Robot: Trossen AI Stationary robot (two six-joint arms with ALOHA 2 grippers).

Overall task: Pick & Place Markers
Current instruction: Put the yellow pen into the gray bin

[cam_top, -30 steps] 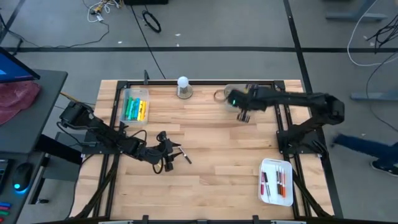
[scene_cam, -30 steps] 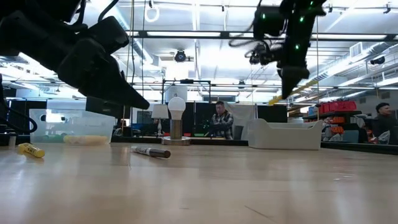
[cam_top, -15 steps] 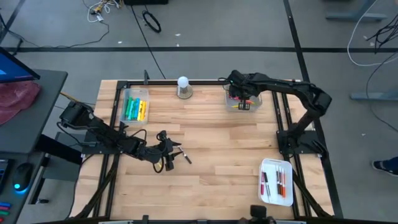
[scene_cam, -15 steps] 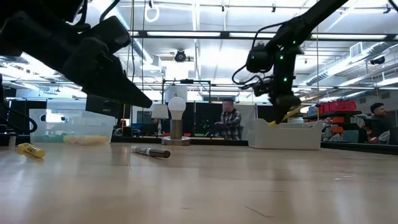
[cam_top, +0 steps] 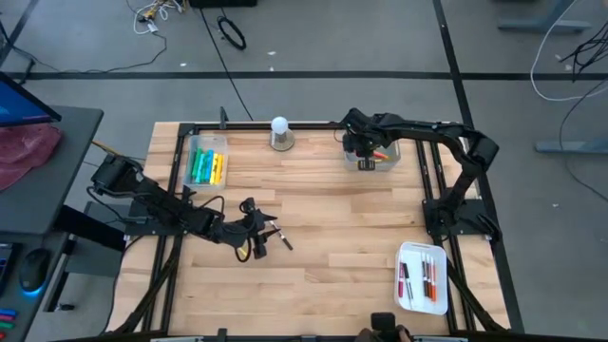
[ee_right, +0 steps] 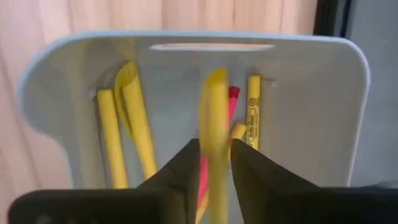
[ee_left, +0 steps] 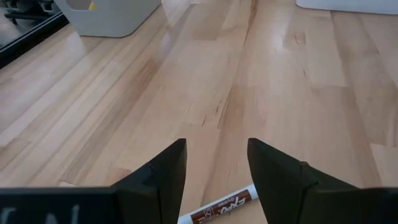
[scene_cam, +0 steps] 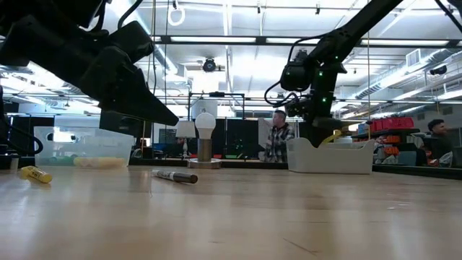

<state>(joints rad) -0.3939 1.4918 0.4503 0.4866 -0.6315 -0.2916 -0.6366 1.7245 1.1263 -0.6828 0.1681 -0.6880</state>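
Landmark: white ball lamp on round base, at far edge of the wooden tabletop.

Left of lamp, near far-left corner: clear rectangular tray w/ green and yellow markers inside. Low view shows one loose yellow marker lying on the tabletop nr the left side.

Left arm's end effector hovers low over the tabletop, nearer than the lamp and a bit left of it. Fingers spread, nothing between them. Just beside it, on lamp's side: dark brown marker w/ pale body, lying flat on the wood, apart from the fingers; left wrist view shows it right below the gap between the tips.

Right of lamp, along same far edge: pale grey rectangular bin. Right arm's end effector is over/in it, letting go of a yellow marker; marker looks blurred. Under it in the bin: more yellow markers and a red/pink one.

Far from lamp, near-right corner: white rectangular tray w/ red/orange and dark markers laid side by side.

Low view, behind the tabletop: a person standing right of the lamp, another person at the far right.
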